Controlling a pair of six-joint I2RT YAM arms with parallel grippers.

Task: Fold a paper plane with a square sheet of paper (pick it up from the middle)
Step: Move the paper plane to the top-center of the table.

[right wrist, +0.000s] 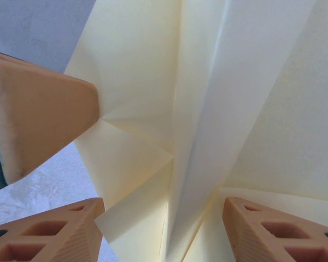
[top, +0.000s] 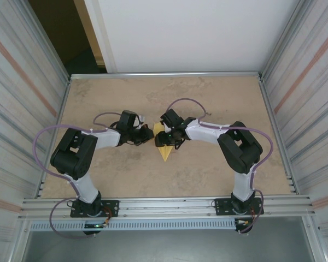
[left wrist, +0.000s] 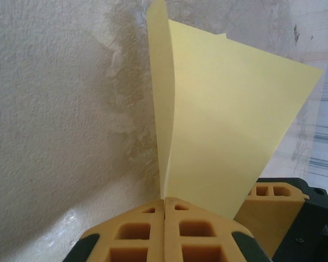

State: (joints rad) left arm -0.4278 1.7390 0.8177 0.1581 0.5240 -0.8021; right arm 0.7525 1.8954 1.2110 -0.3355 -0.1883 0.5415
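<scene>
The left arm (top: 79, 153) reaches in toward the middle of the table (top: 126, 93). Its left jaws are pressed fully together on the lower edge of the square sheet of paper (left wrist: 229, 120). From the left wrist, the pale yellow sheet rises out of that pinch as two leaves that meet along one sharp fold.

The paper (top: 164, 152) is no longer a flat square. From above it is a narrow pointed shape between the two wrists, with its tip aimed at the near edge of the table. Whether the tip rests on the table or hangs just clear of it cannot be told. From the right wrist, the sheet (right wrist: 153, 82) carries several creases running toward one central ridge, with slanted flaps on either side.

The right arm (top: 240, 144) comes in from the other side. Its right jaws stand about half open, one on each side of the ridge, and hold nothing.

The nose folds and centre fold appear done, so the step in hand is probably shaping the body and wings. The next move likely needs the right jaws to close squarely on the ridge or a flap, close to the left pinch. The thin layers must stay aligned and not buckle or slip while the fold is pressed.
</scene>
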